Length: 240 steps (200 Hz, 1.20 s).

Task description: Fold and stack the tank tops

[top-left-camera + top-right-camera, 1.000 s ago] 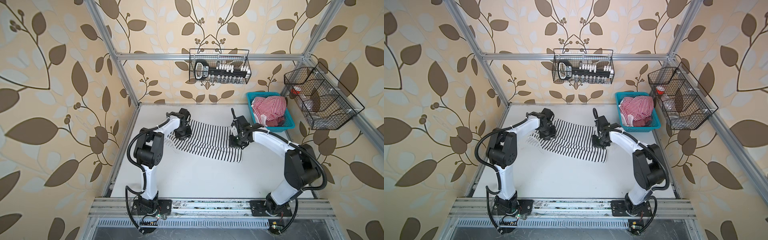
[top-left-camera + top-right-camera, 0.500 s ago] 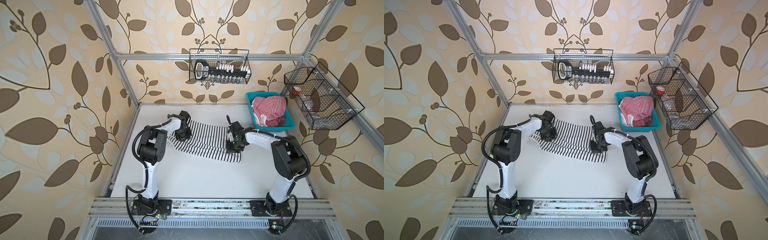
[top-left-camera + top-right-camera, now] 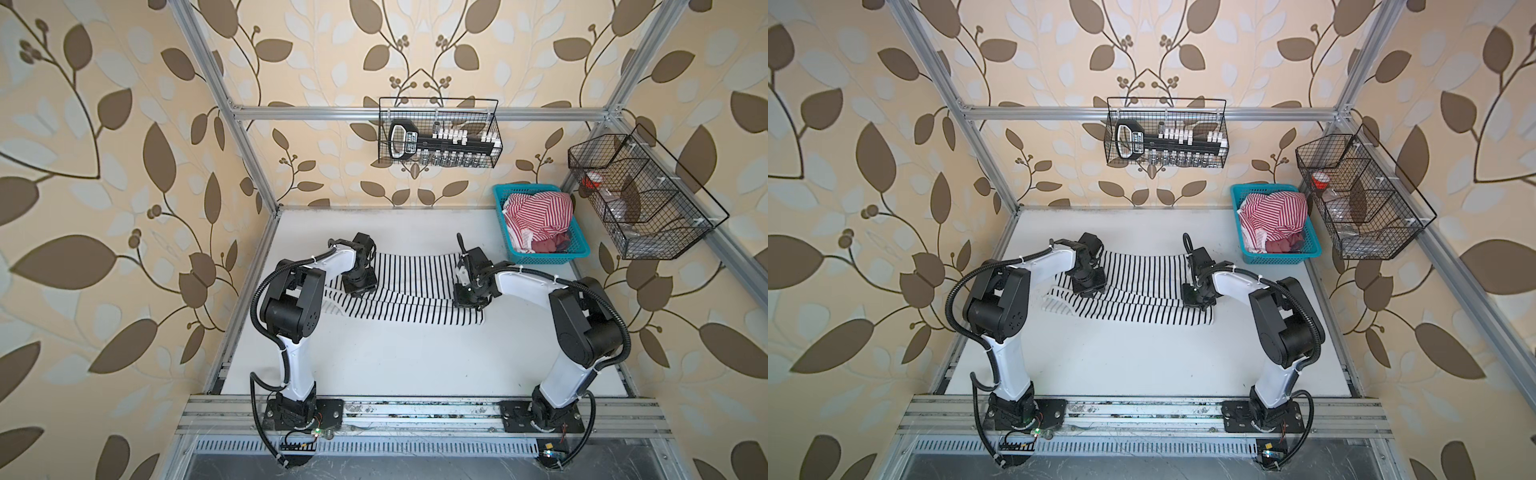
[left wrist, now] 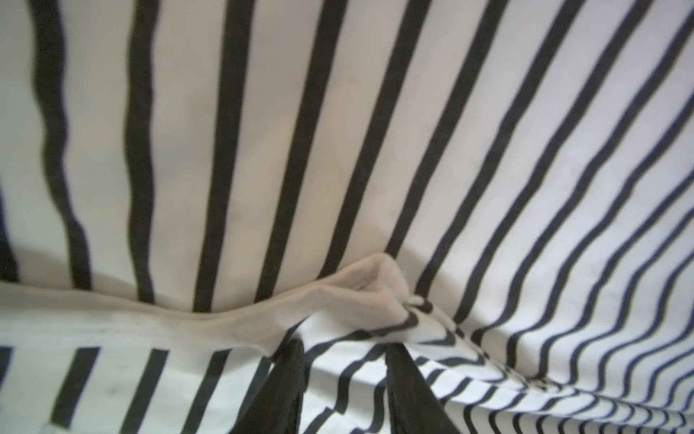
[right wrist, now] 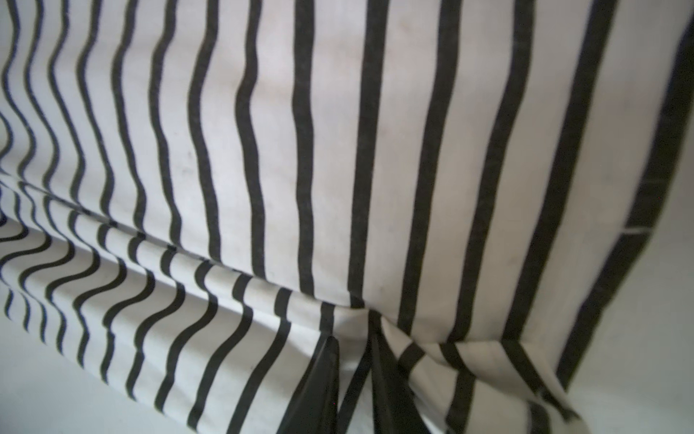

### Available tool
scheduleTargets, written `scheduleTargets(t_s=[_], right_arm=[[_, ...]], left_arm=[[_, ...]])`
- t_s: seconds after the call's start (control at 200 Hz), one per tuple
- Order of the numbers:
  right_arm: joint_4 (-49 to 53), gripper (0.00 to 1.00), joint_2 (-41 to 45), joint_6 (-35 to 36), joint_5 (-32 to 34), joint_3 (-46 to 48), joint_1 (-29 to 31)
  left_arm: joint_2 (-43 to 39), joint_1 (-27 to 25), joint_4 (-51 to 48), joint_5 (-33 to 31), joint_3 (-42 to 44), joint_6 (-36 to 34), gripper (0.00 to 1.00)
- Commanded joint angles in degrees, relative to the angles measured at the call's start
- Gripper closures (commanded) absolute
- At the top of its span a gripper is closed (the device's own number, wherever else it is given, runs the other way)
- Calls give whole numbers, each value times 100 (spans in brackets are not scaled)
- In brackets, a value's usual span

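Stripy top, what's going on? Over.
Both on black-striped tank top: left gripper, right gripper. Spare red-striped tank top crumpled in blue basket. Nothing blocking.

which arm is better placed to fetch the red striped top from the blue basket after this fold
Likely right. The right gripper pinches the black-striped top at the end nearest the blue basket holding the red-striped top; the left gripper is at the far end.

The left gripper hid part of the black-striped tank top (image 4: 263,150); the contents of the two-o'clock wire basket (image 3: 665,241) were indistinct.
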<state>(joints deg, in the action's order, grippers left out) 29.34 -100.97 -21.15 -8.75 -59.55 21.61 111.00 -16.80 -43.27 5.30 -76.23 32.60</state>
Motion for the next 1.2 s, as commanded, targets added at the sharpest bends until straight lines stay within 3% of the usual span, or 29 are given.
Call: scheduleTargets(t_s=[0.0,0.215,0.66,0.915,1.195], right_arm=[[355,76,282,-6,-107,-104,-50],[456,71,487,192,-257,-1123,-540],[933,68,-1441,603,-254,-3362,-1432],[1117,66,-2262,603,-512,-4047,-1606],[1133,63,-2559,602,-811,-4089,-1607]], left_arm=[[-265,54,-540,-452,-626,38,59],[50,221,-949,-737,-2122,-306,53],[2070,824,-999,-313,-4316,-558,53],[2422,889,-824,116,-4523,-581,53],[2607,889,-868,278,-4524,-580,53]])
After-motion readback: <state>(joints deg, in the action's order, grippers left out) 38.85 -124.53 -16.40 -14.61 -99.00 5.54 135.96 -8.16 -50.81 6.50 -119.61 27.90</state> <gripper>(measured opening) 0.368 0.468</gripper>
